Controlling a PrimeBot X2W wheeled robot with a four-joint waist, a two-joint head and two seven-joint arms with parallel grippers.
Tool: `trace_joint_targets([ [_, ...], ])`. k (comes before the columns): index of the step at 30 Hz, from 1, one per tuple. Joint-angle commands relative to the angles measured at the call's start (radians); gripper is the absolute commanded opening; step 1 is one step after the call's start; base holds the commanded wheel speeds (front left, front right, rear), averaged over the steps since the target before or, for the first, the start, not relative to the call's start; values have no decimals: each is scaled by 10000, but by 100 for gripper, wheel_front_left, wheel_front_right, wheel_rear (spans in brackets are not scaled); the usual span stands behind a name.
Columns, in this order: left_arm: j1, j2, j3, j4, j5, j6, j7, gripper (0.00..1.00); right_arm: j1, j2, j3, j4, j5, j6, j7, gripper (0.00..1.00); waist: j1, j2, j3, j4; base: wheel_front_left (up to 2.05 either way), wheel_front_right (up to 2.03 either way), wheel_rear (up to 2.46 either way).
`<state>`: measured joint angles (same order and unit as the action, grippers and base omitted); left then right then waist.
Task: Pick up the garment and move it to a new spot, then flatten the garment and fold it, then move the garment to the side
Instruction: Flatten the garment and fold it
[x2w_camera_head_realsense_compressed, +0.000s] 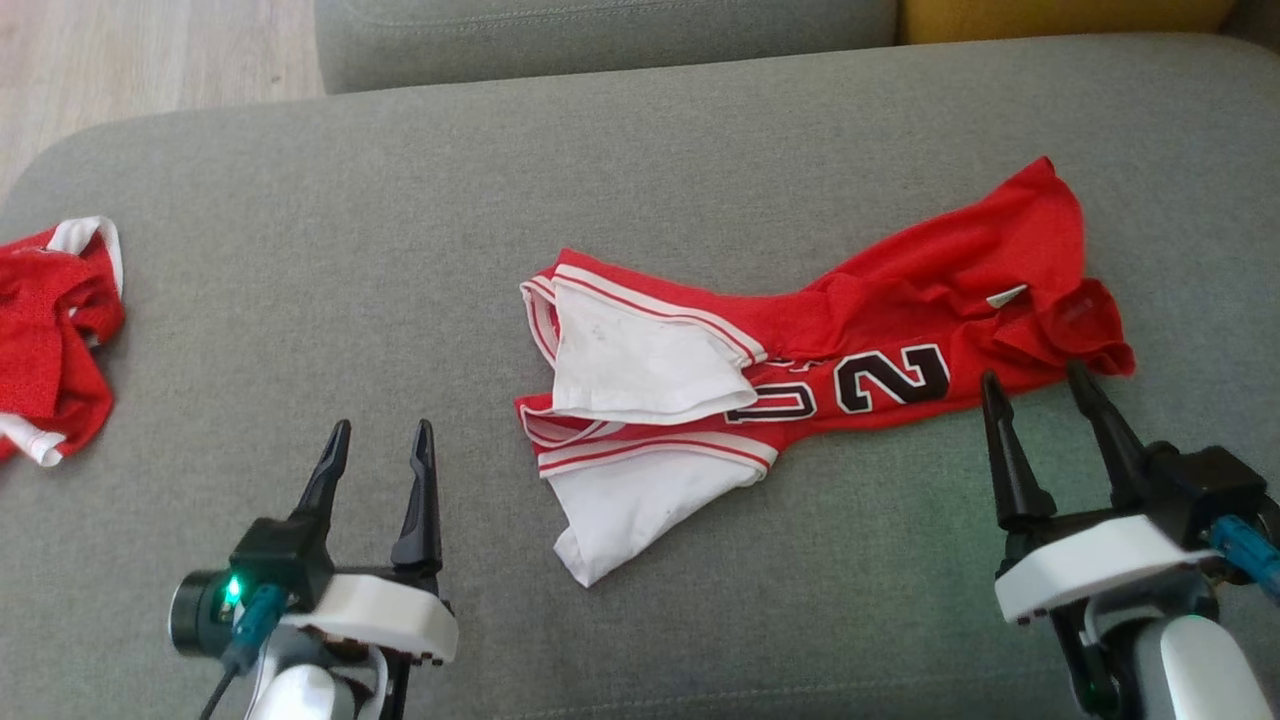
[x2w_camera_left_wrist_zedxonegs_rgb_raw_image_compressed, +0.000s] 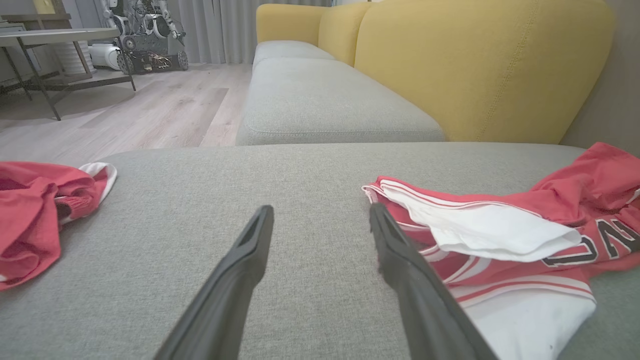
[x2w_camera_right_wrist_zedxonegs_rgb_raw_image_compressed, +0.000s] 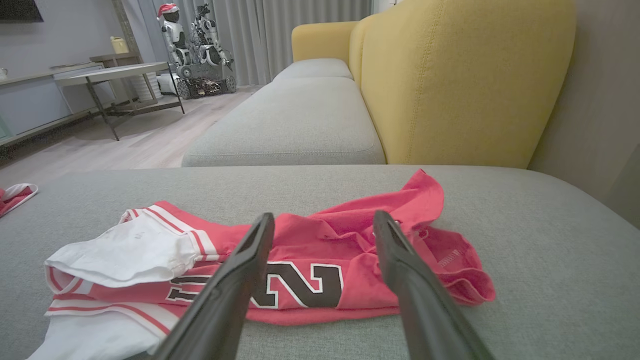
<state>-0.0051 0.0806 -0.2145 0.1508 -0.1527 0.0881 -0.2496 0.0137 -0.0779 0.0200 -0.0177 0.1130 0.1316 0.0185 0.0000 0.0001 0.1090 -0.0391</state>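
Note:
The garment (x2w_camera_head_realsense_compressed: 860, 330) is a red jersey with white sleeves and a black number, lying crumpled on the grey sofa cushion (x2w_camera_head_realsense_compressed: 400, 230), right of centre. It also shows at the right of the left wrist view as the garment (x2w_camera_left_wrist_zedxonegs_rgb_raw_image_compressed: 500, 235) and low in the right wrist view as the garment (x2w_camera_right_wrist_zedxonegs_rgb_raw_image_compressed: 310, 250). My left gripper (x2w_camera_head_realsense_compressed: 382, 438) stands open at the lower left, apart from the cloth, with nothing between its fingers. My right gripper (x2w_camera_head_realsense_compressed: 1035, 385) stands open just short of the jersey's near red edge, its fingertips close to the hem.
A second red and white garment (x2w_camera_head_realsense_compressed: 50, 330) lies bunched at the cushion's left edge. Behind the cushion are another grey seat (x2w_camera_head_realsense_compressed: 600, 40) and a yellow backrest (x2w_camera_right_wrist_zedxonegs_rgb_raw_image_compressed: 465, 75). Wooden floor (x2w_camera_left_wrist_zedxonegs_rgb_raw_image_compressed: 125, 110), a table and parked robots lie to the left.

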Motion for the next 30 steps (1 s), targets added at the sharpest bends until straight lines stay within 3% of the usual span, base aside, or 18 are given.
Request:
trace_joint_targets([
  [1, -465, 113, 273, -332, -56, 49, -121, 100, -323, -53, 141, -291, -36, -9, 11, 100, 0, -1, 62, 31, 0, 0, 0],
  [7, -630, 85, 196, -425, -44, 88, -122, 100, -828, -194, -368, 304, 38, -9, 72, 100, 0, -1, 384, 100, 0, 0, 0],
  [20, -1566, -64, -126, -410, 6, -9, -122, 100, -3193, -887, -1314, 3544, -11, -9, -67, 98, 0, -1, 1601, 409, 0, 0, 0],
  [21, -1611, -77, -139, -397, 4, -11, -122, 100, -3342, -921, -1328, 3745, 10, -9, -53, 37, 0, -1, 1659, 418, 0, 0, 0],
  [22, -1652, -89, -150, -387, 4, -11, -122, 100, -3494, -930, -1349, 3864, 102, -9, -110, 0, 0, -1, 1703, 423, 0, 0, 0],
  [30, -1859, -142, -138, -346, 52, -30, -122, 100, -4410, -1555, -2034, 4020, 350, -9, -206, 0, 0, -1, 1863, 331, 0, 0, 0],
])
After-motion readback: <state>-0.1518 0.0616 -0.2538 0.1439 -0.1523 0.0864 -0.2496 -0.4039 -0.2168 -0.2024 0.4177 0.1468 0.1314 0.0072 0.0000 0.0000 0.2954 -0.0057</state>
